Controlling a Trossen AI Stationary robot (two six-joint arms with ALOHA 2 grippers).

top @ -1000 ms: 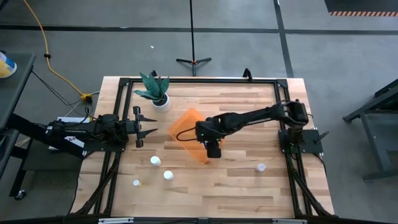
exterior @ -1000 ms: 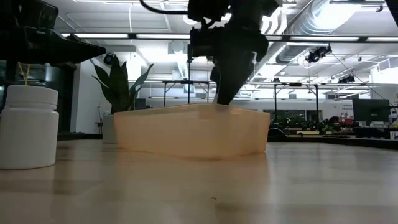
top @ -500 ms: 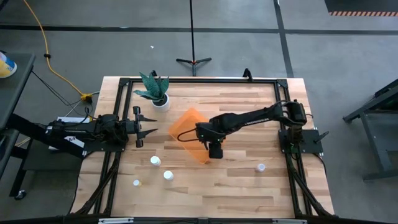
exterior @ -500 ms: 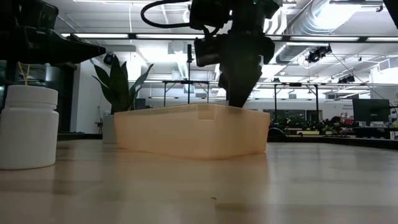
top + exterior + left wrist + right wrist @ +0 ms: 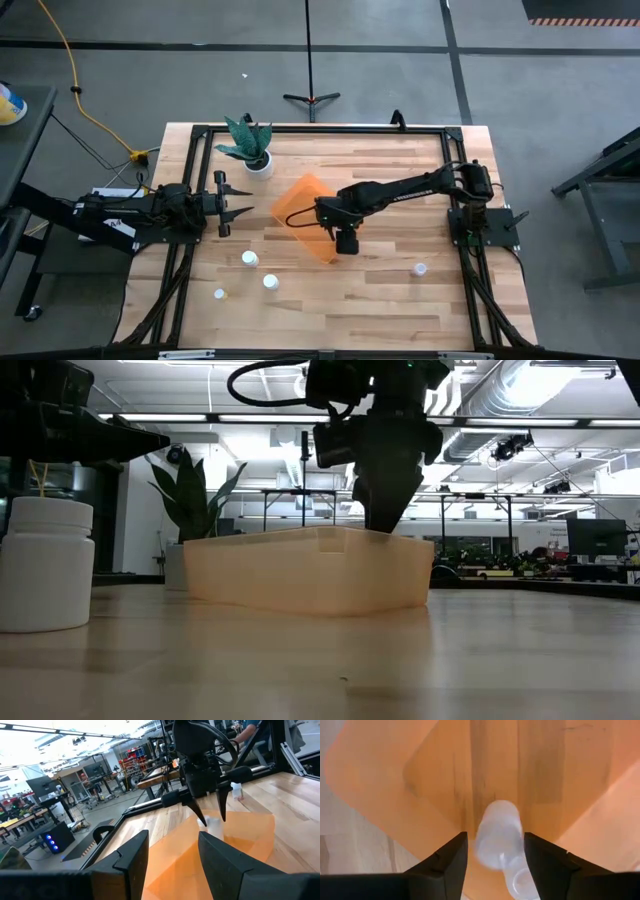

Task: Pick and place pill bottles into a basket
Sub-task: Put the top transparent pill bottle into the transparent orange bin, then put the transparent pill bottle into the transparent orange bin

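Note:
The orange basket (image 5: 308, 216) lies mid-table, also in the low view (image 5: 310, 570). My right gripper (image 5: 344, 241) hangs open over its near right corner, fingers pointing down. In the right wrist view a blurred white pill bottle (image 5: 498, 834) shows below and between the open fingers (image 5: 451, 860), over the basket floor (image 5: 440, 775), with a second white bottle (image 5: 520, 881) beside it. Three bottles (image 5: 249, 259) (image 5: 270, 282) (image 5: 219, 294) stand on the table near the left, and one (image 5: 420, 269) near the right. My left gripper (image 5: 238, 205) waits open at the left.
A white pot with green leaves (image 5: 256, 155) stands at the far left, beyond the basket. One bottle (image 5: 45, 565) looms close at the low view's left. Bare wood lies between the basket and the table's near edge.
My right gripper has shifted a little toward the table's right edge over the basket's near corner, then stayed still. The basket and the bottles on the table have not moved.

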